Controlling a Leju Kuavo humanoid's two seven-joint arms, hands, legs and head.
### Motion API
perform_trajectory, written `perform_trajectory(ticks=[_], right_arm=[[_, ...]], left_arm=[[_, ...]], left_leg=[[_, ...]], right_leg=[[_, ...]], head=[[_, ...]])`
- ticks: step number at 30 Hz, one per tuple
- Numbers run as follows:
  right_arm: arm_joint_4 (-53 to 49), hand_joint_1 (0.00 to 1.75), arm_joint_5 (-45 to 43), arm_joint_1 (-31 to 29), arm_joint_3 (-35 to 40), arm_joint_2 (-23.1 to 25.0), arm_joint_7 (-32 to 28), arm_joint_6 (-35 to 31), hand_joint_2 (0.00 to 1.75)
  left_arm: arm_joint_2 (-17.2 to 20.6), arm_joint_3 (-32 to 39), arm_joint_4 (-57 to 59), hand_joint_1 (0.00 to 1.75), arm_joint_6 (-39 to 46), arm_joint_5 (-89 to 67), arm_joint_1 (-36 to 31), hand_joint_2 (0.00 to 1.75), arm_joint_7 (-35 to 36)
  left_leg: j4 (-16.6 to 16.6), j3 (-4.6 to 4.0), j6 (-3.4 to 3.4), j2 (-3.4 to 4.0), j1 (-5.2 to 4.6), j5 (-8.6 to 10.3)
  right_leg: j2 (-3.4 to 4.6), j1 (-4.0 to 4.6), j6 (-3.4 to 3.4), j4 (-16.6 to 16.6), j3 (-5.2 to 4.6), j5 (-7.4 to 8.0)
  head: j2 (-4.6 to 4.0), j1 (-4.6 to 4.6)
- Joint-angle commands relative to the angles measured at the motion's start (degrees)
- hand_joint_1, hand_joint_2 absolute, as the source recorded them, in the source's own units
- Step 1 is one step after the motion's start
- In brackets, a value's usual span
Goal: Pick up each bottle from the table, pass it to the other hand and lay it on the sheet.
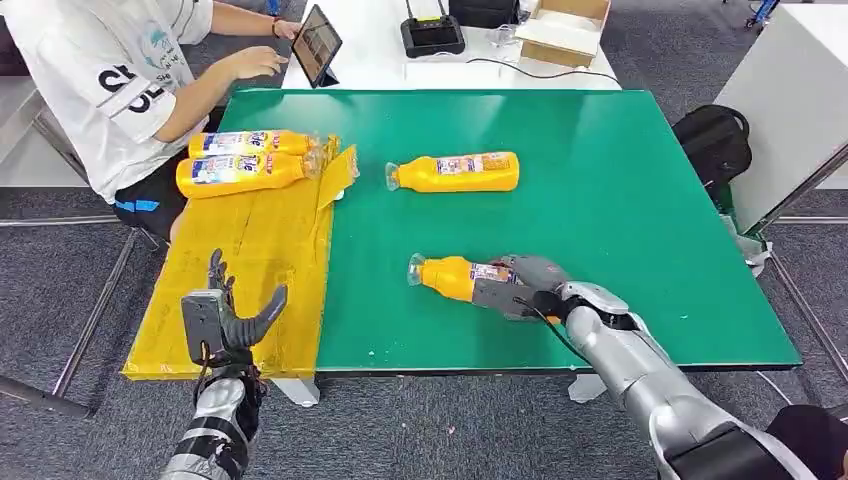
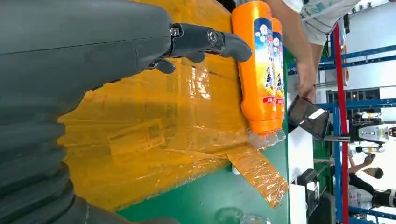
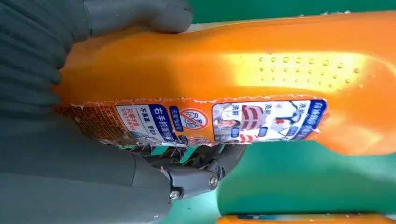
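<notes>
The robot's right hand (image 1: 520, 290) grips an orange bottle (image 1: 452, 276) lying on the green table (image 1: 620, 200); its left hand (image 1: 225, 318) hovers open and empty over the yellow sheet (image 1: 250, 260).

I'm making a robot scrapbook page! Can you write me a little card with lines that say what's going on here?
Bottles on sheet: two orange bottles lying side by side on the yellow sheet
Bottles on table: two on the green table
Right hand: grips the near bottle, which lies on its side
Left hand: open over the sheet, holding nothing
Far bottle: untouched
Nearby: a person sitting beside a tablet
</notes>
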Motion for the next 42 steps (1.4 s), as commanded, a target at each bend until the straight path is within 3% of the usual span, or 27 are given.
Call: perform_trajectory(ticks=[1,2,4,5,12,15,19,23,28,32,38,42], right_arm=[[-9.18,1.75,-5.95,7.11,-4.28,2.52,-5.06,-8.85,1.75],[-14.72,1.75,-6.13,10.03,-8.29,4.83,-8.52,-15.46,1.75],[-26.49,1.75,-5.38,14.88,-13.31,8.49,-11.03,-21.54,1.75],[-28.89,1.75,-4.67,15.63,-13.29,8.75,-9.9,-21.59,1.75],[-28.79,1.75,-4.39,15.72,-13.9,8.44,-9.5,-20.99,1.75],[-35.56,1.75,-6.22,18.69,-19.73,13.0,-20.25,-31.09,1.75],[-41.58,1.75,-4.52,21.82,-21.82,14.72,-24.0,-38.66,1.75],[-36.53,1.75,-7.06,21.26,-21.71,14.72,-28.03,-36.05,1.75],[-35.16,1.75,-7.4,20.96,-21.87,15.0,-29.13,-36.25,1.75],[-28.04,1.75,-9.55,20.83,-19.75,16.31,-29.99,-28.07,1.75],[-13.89,1.75,-10.62,16.63,-16.25,21.15,-32.85,-25.42,1.75],[-10.8,1.75,-10.19,15.25,-15.16,21.7,-31.97,-25.48,1.75]], left_arm=[[0.53,-0.46,1.92,0.0,-0.51,0.39,-0.99,1.75,0.1],[0.15,-0.48,0.2,0.0,-0.88,0.38,-0.18,1.75,0.17],[-0.79,-1.33,-3.24,0.0,-1.92,0.32,1.22,1.75,0.76],[-1.02,-1.62,-3.92,0.0,-1.71,0.18,1.46,1.75,1.29],[-0.82,-1.94,-3.99,0.0,-1.68,0.18,1.41,1.75,1.78],[-1.9,-4.37,-6.36,0.0,-6.74,2.83,1.88,1.75,2.69],[-2.46,-11.15,-12.77,0.0,-13.34,8.48,3.7,1.75,6.9],[-1.04,-17.62,-17.17,0.0,-19.56,11.69,4.72,1.75,8.06],[-0.71,-17.83,-17.4,0.0,-19.56,11.89,4.99,1.75,8.16],[-0.33,-21.04,-18.18,0.0,-26.53,15.29,5.17,1.75,9.37],[-0.62,-22.82,-14.49,0.0,-27.75,14.73,2.63,1.75,9.46],[-0.28,-24.22,-15.7,0.0,-24.38,10.03,3.13,1.75,7.86]], left_leg=[[-0.05,0.24,0.04,0.08,0.04,-0.12],[-0.06,0.18,0.01,0.14,0.05,-0.1],[-0.05,0.14,0.01,0.15,0.05,-0.1],[-0.03,0.25,0.0,0.26,0.09,-0.21],[0.0,-0.13,0.05,-0.08,0.09,-0.08],[0.02,-0.16,0.07,0.01,0.07,-0.11],[0.07,-0.29,0.03,-0.12,0.01,-0.11],[0.04,-0.04,0.05,-0.04,0.03,-0.2],[0.0,-0.03,0.06,0.09,0.0,-0.16],[-0.07,-0.07,0.04,0.05,0.01,-0.11],[-0.1,0.17,0.04,0.29,0.04,-0.19],[-0.06,-0.04,0.04,0.2,0.03,-0.12]], right_leg=[[0.0,0.08,-0.21,-0.06,0.24,-0.09],[0.08,0.08,-0.16,-0.06,0.16,-0.05],[0.08,0.08,-0.16,-0.04,0.1,-0.04],[0.16,0.14,-0.26,-0.01,0.16,-0.12],[-0.09,0.1,-0.13,0.01,-0.13,-0.11],[-0.03,0.04,-0.15,0.05,-0.14,-0.12],[-0.15,0.01,-0.16,0.1,-0.25,-0.15],[-0.09,0.07,-0.21,0.03,-0.01,-0.19],[0.02,0.05,-0.19,-0.01,-0.04,-0.12],[-0.01,0.04,-0.15,-0.07,-0.06,-0.07],[0.21,0.09,-0.24,-0.09,0.1,-0.08],[0.14,0.06,-0.16,-0.05,-0.09,-0.04]], head=[[0.0,0.02],[0.0,0.0],[0.0,-0.02],[0.0,0.0],[0.0,0.0],[0.0,0.0],[0.0,-0.02],[0.0,0.0],[0.0,0.0],[0.0,0.0],[0.0,0.0],[0.0,0.0]])
